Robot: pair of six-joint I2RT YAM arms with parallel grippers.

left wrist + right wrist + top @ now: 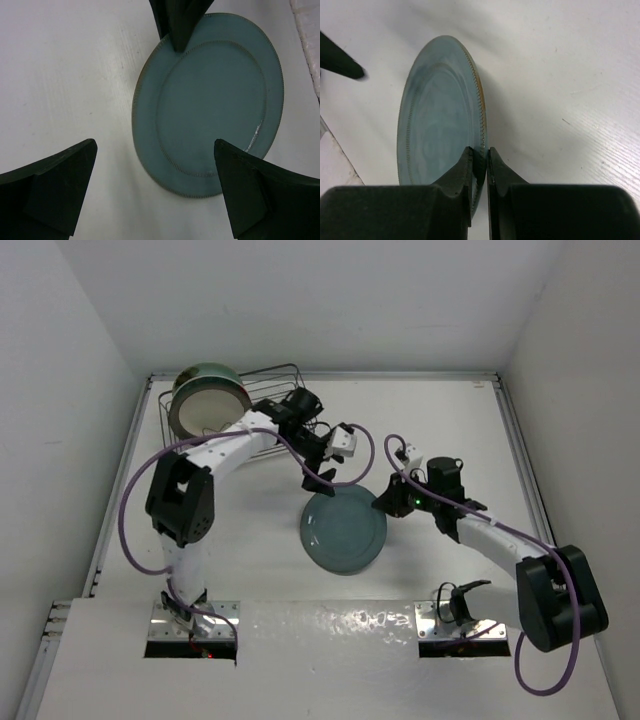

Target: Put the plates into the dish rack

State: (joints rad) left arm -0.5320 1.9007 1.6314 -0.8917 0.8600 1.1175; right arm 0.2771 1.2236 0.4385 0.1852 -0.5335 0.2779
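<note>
A dusty blue-teal plate is held up over mid-table. My right gripper is shut on its right rim, one finger above and one below. My left gripper hangs wide open over the plate's upper-left edge, holding nothing. The right gripper's fingers show at the top of the left wrist view. The dish rack stands at the back left. A cream plate with a dark rim and a mint-green plate stand upright in it.
The left arm stretches from its base across the front of the rack. White walls close in the table on three sides. A raised table edge runs along the right.
</note>
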